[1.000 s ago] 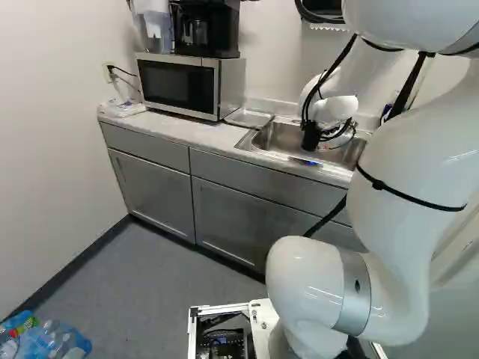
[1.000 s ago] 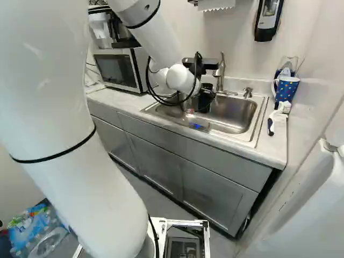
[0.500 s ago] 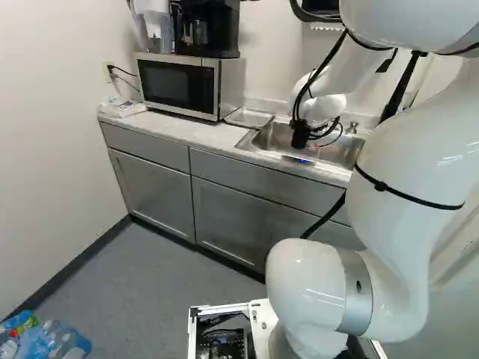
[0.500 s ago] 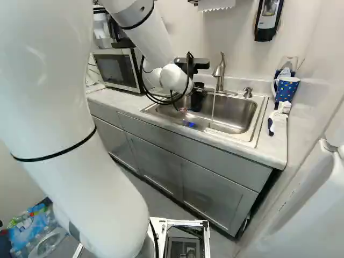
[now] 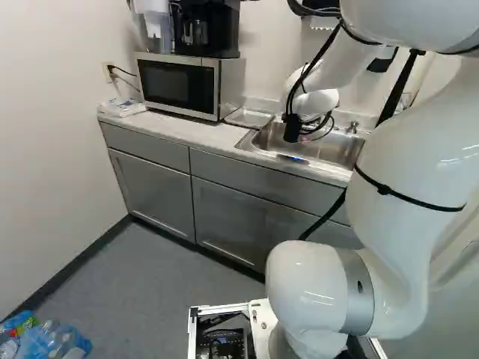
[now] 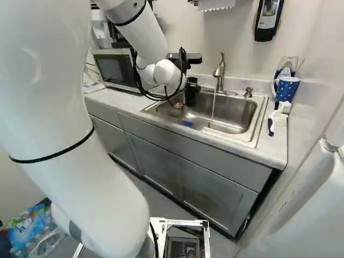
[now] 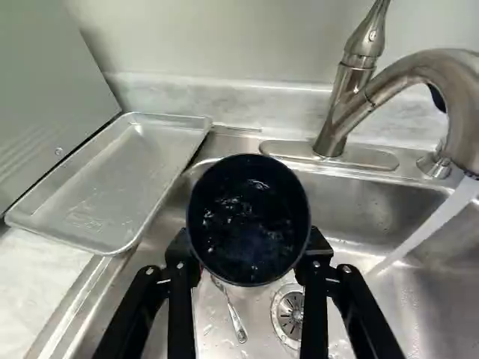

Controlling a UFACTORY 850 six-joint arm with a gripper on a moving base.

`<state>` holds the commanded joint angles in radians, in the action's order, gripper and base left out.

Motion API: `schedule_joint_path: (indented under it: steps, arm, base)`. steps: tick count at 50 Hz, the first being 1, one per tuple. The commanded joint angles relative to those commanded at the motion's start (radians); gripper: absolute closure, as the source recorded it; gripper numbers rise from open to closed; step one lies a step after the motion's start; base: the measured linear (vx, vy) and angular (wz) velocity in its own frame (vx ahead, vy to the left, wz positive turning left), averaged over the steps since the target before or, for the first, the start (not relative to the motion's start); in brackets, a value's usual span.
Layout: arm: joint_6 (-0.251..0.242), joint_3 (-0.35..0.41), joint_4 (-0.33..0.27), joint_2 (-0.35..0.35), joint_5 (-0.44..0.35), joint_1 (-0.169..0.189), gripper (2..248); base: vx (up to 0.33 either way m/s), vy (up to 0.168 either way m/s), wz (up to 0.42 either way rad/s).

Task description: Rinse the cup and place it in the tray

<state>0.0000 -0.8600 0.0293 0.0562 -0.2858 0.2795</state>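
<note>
At the left part of the sink, my gripper hangs over the basin in the right base view. In the wrist view the gripper is shut on the dark cup, one finger on each side. The cup's wet, dark inside faces the camera. Water runs from the faucet beside the cup, apart from it. The metal tray lies on the counter between sink and microwave, with nothing in it; the left base view also shows the tray.
Below the cup, a spoon lies in the sink near the drain. The microwave stands beyond the tray. Right of the sink are a blue dotted mug and a brush. Bottles are on the floor.
The arm has carried the cup sideways, away from the faucet and toward the tray's side of the sink. The falling water now shows clear of the cup. The base has stayed put.
</note>
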Motion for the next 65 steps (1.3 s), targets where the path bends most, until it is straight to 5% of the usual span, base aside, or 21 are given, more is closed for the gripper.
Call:
schedule_joint_path:
  steps: [52, 65]
  arm:
    - [0.000, -0.010, 0.000, -0.041, 0.000, 0.000, 124]
    - [0.097, -0.010, 0.000, -0.041, 0.000, 0.000, 124]
  base:
    - [0.000, 0.000, 0.000]
    - [0.000, 0.000, 0.000]
